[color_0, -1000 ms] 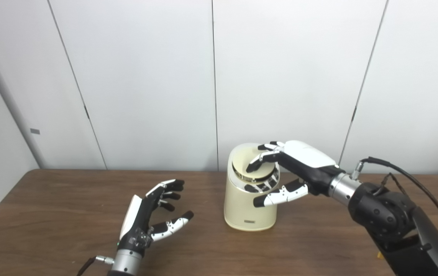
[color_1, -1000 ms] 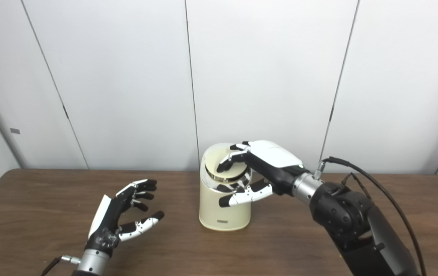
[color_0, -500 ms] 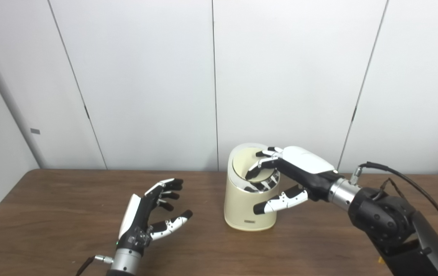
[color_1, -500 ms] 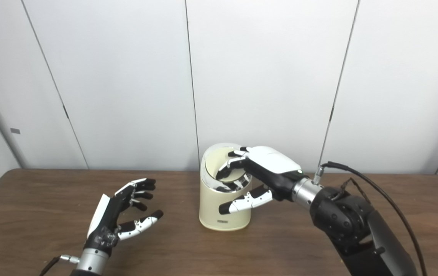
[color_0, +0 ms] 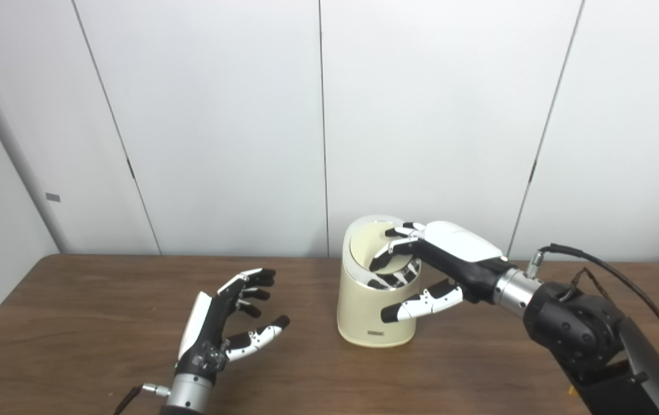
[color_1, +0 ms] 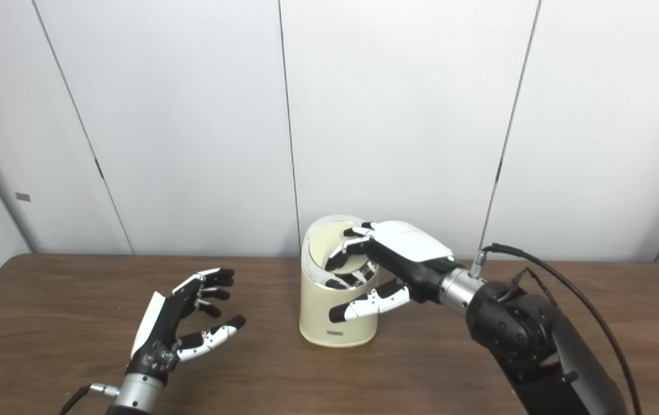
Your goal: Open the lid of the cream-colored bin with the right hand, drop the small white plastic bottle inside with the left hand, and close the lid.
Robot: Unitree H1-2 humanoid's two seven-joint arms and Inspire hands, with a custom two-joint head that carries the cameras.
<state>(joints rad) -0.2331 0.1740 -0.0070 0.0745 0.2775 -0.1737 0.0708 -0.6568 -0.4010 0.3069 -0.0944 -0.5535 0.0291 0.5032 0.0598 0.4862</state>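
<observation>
The cream-colored bin (color_0: 371, 316) stands on the brown table (color_0: 87, 300), right of centre near the back wall. Its round lid (color_0: 368, 251) sits tilted inside the chrome rim. My right hand (color_0: 451, 253) reaches over the bin from the right. Its fingers lie curled on the lid, and its thumb sticks out in front of the bin wall, gripping nothing. My left hand (color_0: 217, 327) hovers over the table to the bin's left, palm toward the bin, open and empty. No small white bottle shows in either view.
A white panelled wall (color_0: 219, 127) rises right behind the table. A black cable (color_0: 612, 268) loops above my right forearm. Bare wood lies between my left hand and the bin.
My right hand has sunk a little and pushed the lid down from a raised tilt into the rim. The left hand has stayed where it was.
</observation>
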